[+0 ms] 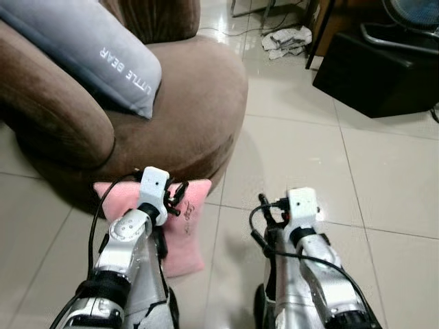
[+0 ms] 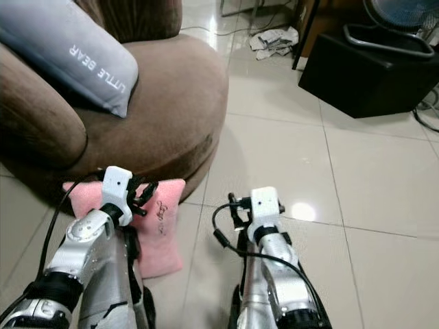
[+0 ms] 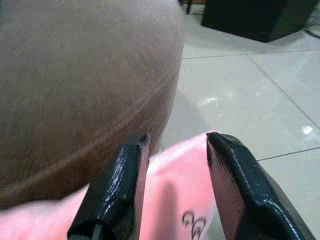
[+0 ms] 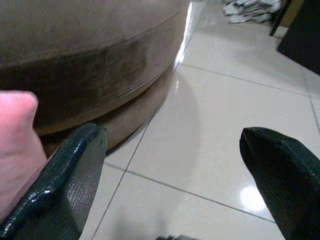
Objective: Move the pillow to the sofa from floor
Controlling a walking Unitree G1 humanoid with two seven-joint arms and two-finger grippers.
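A pink pillow (image 1: 190, 223) with dark script on it stands on the tiled floor, leaning against the base of the brown sofa (image 1: 195, 89). My left gripper (image 3: 177, 146) is at the pillow's top edge. Its fingers (image 3: 122, 190) are open and straddle that edge, with pink fabric (image 3: 175, 200) between them. My right gripper (image 4: 175, 137) hovers open over bare tile to the right of the pillow, nothing between its fingers. A pink corner of the pillow (image 4: 15, 145) lies beside one of its fingers.
A grey "LITTLE BEAR" cushion (image 1: 89, 48) lies on the sofa seat against the armrest. A black box (image 1: 377, 68) stands at the back right, with crumpled cloth (image 1: 287, 40) on the floor beside it. Open tile (image 1: 309, 144) stretches to the right of the sofa.
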